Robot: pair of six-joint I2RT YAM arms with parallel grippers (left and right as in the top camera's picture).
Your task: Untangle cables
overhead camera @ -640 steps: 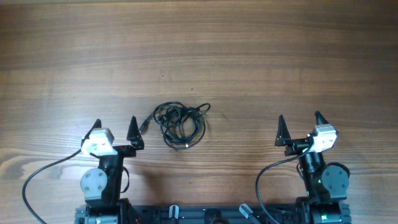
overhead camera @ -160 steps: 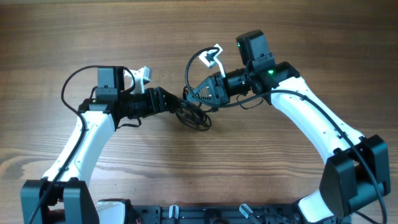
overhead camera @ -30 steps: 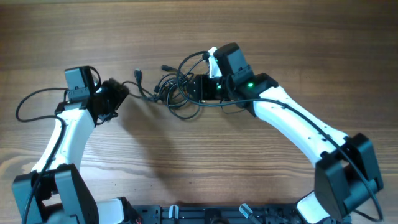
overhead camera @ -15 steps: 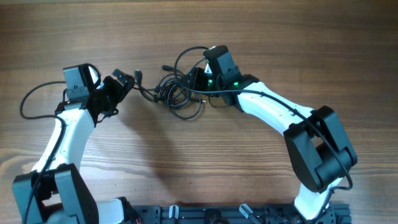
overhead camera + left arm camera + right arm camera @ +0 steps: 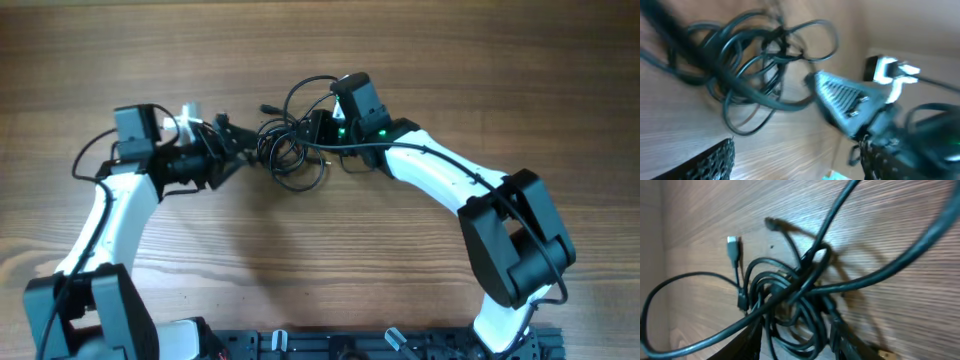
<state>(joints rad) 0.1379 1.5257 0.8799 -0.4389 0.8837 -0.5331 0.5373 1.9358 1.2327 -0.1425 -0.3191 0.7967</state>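
**two grippers at one knot, and a pull could tighten it**

the left gripper [image 5: 228, 143] has its jaws spread and reaches in at the left edge of the cables [image 5: 285, 152]. in the left wrist view the loops lie beyond its fingertips, and none looks pinched. the right gripper [image 5: 313, 130] is partly closed with several strands running between its fingers, but it does not pinch the clump yet.

the cables form a knotted black bundle on the wooden table [image 5: 420, 270], between the two grippers. one long loop arches out beside the right wrist, and a usb plug [image 5: 732, 241] lies free on the wood.

if the left jaws close on several strands at once, pulling apart would likely cinch the knot rather than open it. the two grippers are also close together and could bump each other.
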